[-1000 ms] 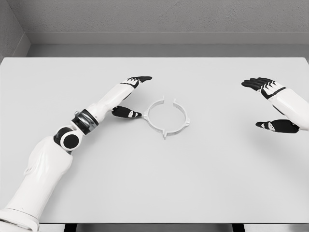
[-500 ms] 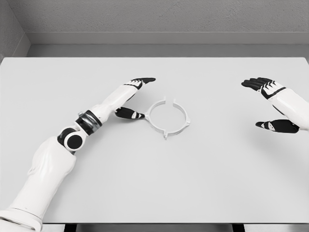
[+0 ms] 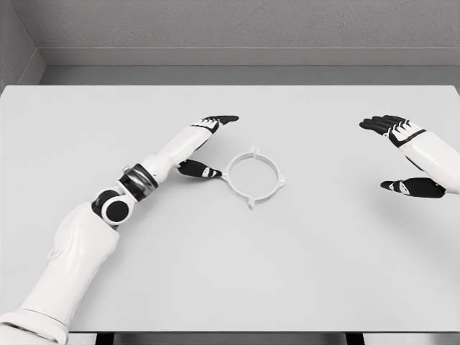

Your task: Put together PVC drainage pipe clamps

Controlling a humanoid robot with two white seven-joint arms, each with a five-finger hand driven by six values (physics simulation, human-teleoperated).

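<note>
We keep our left hand [image 3: 203, 147] beside the clamp [image 3: 254, 176] mid-worktop, fingers [image 3: 219, 120] wide and holding nothing, thumb touching its left rim, likely to steady it; our right hand [image 3: 402, 158] hovers near the right edge, likewise spread and empty.

A wide, pale grey table [image 3: 230, 273] fills most of the view. Behind its far edge rises a grey speckled wall [image 3: 244, 21], with a side wall [image 3: 11, 43] at the left.
</note>
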